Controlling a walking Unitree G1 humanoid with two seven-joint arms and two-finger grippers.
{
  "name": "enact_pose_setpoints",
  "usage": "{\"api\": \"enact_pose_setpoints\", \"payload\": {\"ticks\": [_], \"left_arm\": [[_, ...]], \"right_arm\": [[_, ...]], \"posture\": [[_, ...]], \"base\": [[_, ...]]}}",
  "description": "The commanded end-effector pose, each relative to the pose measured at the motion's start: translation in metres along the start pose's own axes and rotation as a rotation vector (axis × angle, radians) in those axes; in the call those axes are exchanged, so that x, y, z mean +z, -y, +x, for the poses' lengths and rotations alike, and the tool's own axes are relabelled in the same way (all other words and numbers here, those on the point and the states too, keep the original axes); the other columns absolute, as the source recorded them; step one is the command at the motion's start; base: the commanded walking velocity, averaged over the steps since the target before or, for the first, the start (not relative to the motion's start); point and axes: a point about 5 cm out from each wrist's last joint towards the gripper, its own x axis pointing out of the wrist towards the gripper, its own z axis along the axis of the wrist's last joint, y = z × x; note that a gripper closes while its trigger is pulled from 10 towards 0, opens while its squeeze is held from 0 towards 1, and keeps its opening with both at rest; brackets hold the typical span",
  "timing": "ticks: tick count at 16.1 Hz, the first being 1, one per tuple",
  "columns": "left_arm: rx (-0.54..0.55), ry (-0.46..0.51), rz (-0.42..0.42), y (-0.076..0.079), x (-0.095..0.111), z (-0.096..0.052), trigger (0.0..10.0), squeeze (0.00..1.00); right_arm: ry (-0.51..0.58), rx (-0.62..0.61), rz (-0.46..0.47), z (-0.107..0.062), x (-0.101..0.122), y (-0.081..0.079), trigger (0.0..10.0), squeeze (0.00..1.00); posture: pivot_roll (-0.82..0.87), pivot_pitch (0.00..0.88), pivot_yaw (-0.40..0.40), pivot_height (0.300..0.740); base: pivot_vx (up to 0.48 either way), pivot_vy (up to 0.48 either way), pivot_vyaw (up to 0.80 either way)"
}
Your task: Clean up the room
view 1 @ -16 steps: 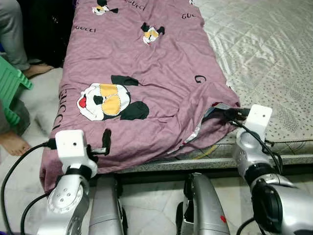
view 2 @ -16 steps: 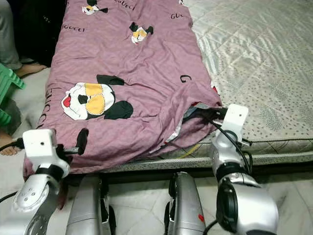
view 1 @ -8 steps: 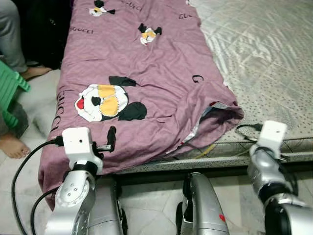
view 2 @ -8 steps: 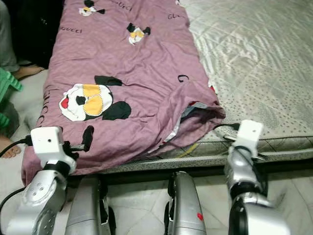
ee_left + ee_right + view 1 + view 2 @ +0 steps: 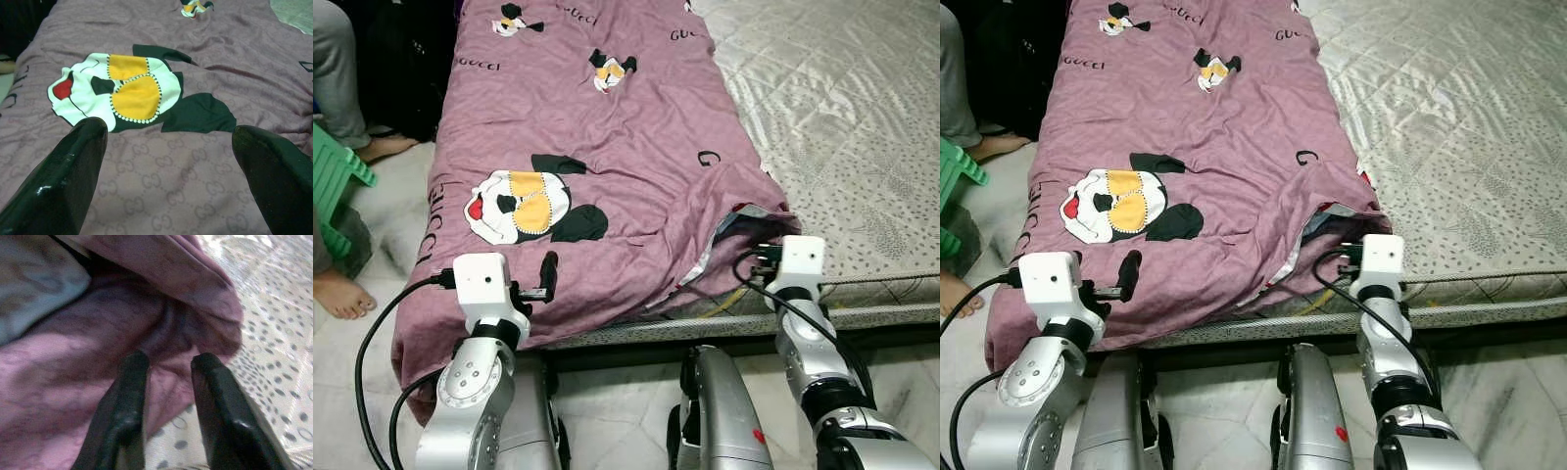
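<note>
Purple blanket (image 5: 607, 147) spread long-ways up the bed (image 5: 862, 117). Messy folded corner (image 5: 744, 230) right at the right end effector (image 5: 168, 364), fingers a little apart, nothing held. Left end effector (image 5: 168, 142) wide open above the near edge, farther from that corner.

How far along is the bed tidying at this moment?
Done: the purple blanket lies mostly flat on the mattress. In hand: the right gripper is at its rumpled corner; the left gripper, open, hovers near the foot edge. Left: flattening that corner.
</note>
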Motion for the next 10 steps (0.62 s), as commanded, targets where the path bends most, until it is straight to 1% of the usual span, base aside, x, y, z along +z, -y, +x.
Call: {"api": "enact_pose_setpoints", "payload": {"ticks": [1, 3, 4, 5, 10], "left_arm": [[-0.005, -0.015, 0.005, -0.002, -0.004, -0.002, 10.0, 0.0], [-0.009, -0.016, 0.007, -0.002, -0.004, -0.004, 10.0, 0.0], [-0.008, -0.018, 0.009, -0.003, -0.003, -0.004, 10.0, 0.0], [-0.008, -0.018, 0.011, -0.004, -0.003, -0.004, 10.0, 0.0], [-0.015, -0.02, 0.012, -0.003, -0.003, -0.006, 10.0, 0.0]], "right_arm": [[-0.009, 0.001, 0.013, 0.0, -0.001, -0.001, 10.0, 1.0], [-0.009, 0.008, 0.006, 0.001, 0.001, -0.003, 10.0, 1.0], [0.005, 0.022, -0.003, 0.001, 0.002, -0.005, 10.0, 0.71], [0.014, 0.032, -0.013, 0.001, 0.004, -0.006, 10.0, 0.0], [0.034, 0.112, -0.048, 0.004, 0.009, -0.011, 10.0, 0.0]], "posture": [[0.13, 0.243, 0.023, 0.551], [0.14, 0.243, 0.024, 0.551], [0.14, 0.243, 0.024, 0.551], [0.14, 0.243, 0.024, 0.551], [0.15, 0.248, 0.03, 0.551]], "base": [[0.0, 0.0, -0.8], [0.0, 0.0, -0.8], [0.0, 0.0, -0.8], [0.0, 0.0, 0.0], [0.0, 0.0, 0.0]]}}
